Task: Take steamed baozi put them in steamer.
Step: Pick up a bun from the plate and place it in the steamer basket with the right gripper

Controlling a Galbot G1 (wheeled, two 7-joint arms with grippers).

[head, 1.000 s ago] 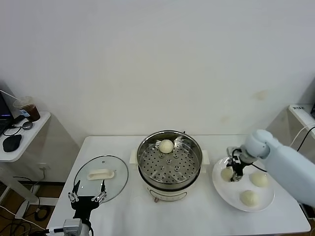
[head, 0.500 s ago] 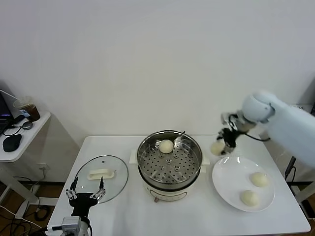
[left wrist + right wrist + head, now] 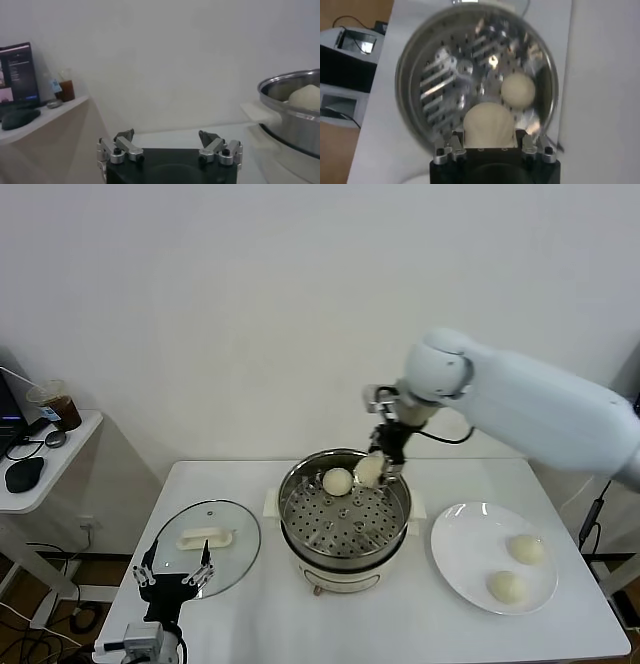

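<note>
**Bun held over the steamer by the right gripper**

Head view: The right gripper (image 3: 381, 465) is seen above the far right part of the steamer (image 3: 344, 517), its fingers pinched on a bun (image 3: 369, 470) that hangs over the perforated tray. A second bun (image 3: 338, 481) is seen lying on the tray at the far side, just beside the held one. Two more buns (image 3: 526, 549) (image 3: 506, 586) are seen resting apart from each other on the white plate (image 3: 460, 559), which is placed to the right of the steamer on the white table (image 3: 400, 624). A glass lid (image 3: 206, 545) with a white handle is laid flat to the left of the steamer. The left gripper (image 3: 172, 575) is parked low at the near left corner of the table, by the lid's near edge, with fingers spread and nothing between them.

Left wrist view: The left gripper's (image 3: 170, 150) two fingers are seen set wide apart and empty. The steamer's (image 3: 292, 117) steel rim is visible at one side, with a bun (image 3: 306, 96) showing above it. A side shelf with a cup (image 3: 66, 90) is seen farther off.

Right wrist view: The held bun (image 3: 488, 126) is clamped between the right gripper's (image 3: 490, 145) fingers, directly over the steamer's (image 3: 445, 95) tray. The other bun (image 3: 518, 89) is seen lying on the tray just beyond it.
</note>
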